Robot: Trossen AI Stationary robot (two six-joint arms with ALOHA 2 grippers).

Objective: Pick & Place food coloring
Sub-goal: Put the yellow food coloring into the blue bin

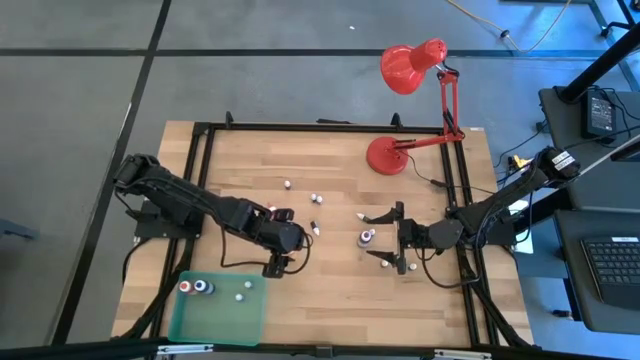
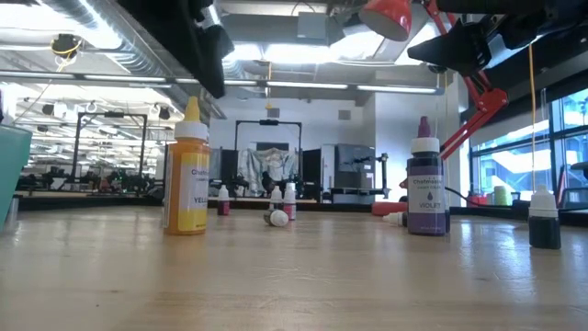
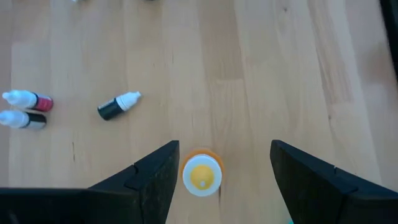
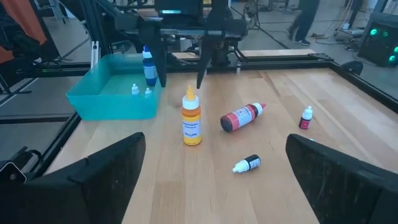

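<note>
Left gripper (image 3: 221,171) hangs partly open above the upright yellow bottle (image 3: 202,176), holding nothing; I judge it's lined up to grab. Right gripper (image 1: 390,237) waits open, empty.

Yellow bottle (image 4: 191,124), violet bottle (image 2: 425,188), teal tray (image 4: 112,99), red lamp (image 1: 412,68).

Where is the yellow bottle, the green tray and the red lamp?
yellow bottle (image 4: 191,122): right wrist view, on its label.
green tray (image 1: 222,319): high view, on its bare floor.
red lamp (image 1: 402,68): high view, on its shade.

Red desk lamp (image 1: 415,70) — green tray (image 1: 215,325)
</note>
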